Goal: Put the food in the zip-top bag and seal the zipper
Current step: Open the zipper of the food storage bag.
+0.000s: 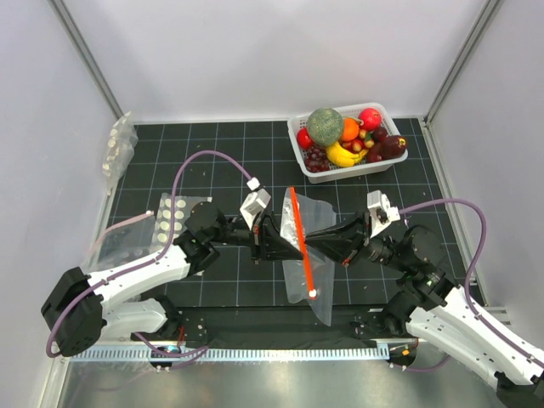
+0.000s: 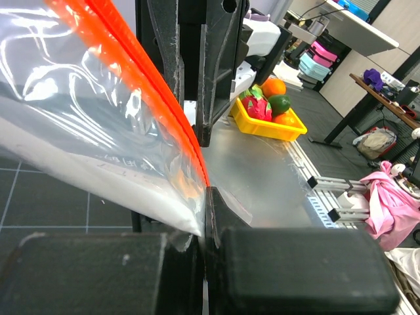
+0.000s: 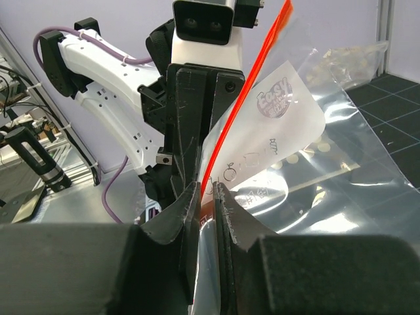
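The zip-top bag [image 1: 304,285] is held up on edge over the middle of the mat, its red-orange zipper [image 1: 301,242] running from far to near. My left gripper [image 1: 270,244] is shut on the bag from the left, and its wrist view shows the jaws [image 2: 207,197] pinching the plastic right beside the zipper [image 2: 151,85]. Facing it, my right gripper [image 1: 316,246] clamps the zipper [image 3: 246,98] between nearly closed jaws [image 3: 213,190]. The food, red balls [image 1: 370,117] and an orange ball [image 1: 349,128], lies in the white basket [image 1: 350,169].
The basket at the back right also holds a green melon [image 1: 325,125], a banana [image 1: 342,155] and dark fruits. Clear bags of white discs lie at the left [image 1: 170,217] and far left [image 1: 119,144]. White walls close in both sides of the mat.
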`<control>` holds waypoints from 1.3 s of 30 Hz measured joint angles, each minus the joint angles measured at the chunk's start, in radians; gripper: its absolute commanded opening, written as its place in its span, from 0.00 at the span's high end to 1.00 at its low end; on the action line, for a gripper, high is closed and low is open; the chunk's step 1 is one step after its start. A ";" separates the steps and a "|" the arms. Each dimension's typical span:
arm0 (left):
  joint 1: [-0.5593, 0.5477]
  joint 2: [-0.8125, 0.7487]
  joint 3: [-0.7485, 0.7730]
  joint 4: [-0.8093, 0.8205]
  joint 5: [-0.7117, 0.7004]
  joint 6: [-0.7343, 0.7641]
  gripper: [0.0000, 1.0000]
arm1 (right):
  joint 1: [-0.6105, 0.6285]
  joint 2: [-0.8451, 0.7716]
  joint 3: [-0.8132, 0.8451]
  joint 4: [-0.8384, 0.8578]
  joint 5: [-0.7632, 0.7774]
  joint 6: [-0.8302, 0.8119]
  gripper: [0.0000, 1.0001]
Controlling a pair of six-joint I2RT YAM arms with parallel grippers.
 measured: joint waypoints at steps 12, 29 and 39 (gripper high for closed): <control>0.000 0.000 0.000 0.000 0.003 0.000 1.00 | 0.000 0.031 0.001 -0.002 0.000 -0.003 0.84; -0.005 -0.038 -0.011 0.000 0.003 0.009 1.00 | 0.000 0.043 0.002 -0.009 -0.003 -0.003 0.87; -0.005 -0.051 -0.013 0.003 0.002 0.013 1.00 | 0.000 0.041 0.002 -0.008 -0.026 -0.003 0.81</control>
